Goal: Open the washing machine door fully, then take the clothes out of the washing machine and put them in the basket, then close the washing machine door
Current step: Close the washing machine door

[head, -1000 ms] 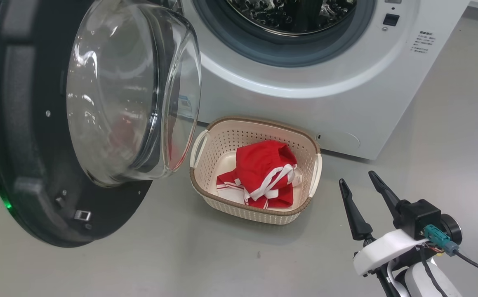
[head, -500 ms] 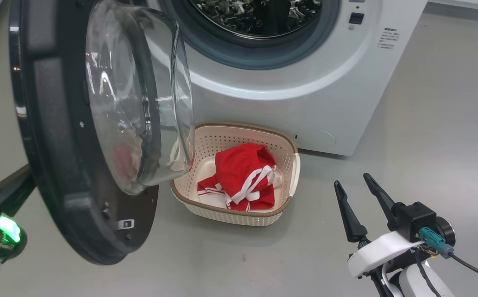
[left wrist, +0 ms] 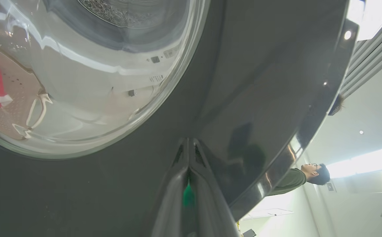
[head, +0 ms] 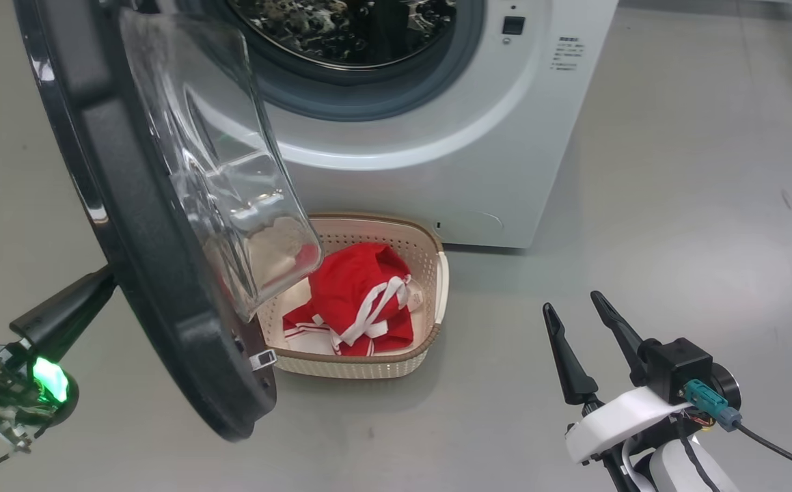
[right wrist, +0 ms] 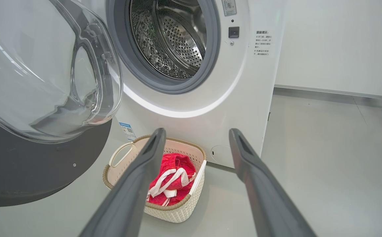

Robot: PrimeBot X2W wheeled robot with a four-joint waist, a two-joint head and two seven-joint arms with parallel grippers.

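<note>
Left hand [left wrist: 188, 144] closed against door [left wrist: 260, 82], right hand [head: 572, 302] spread wide

in the head view the washing machine door [head: 129, 225] hid the left end of the basket [head: 375, 365] from us, and the door's own top ran off the upper edge. we could not read the small print on the front label [head: 564, 53] of the washing machine [head: 437, 157].
</note>
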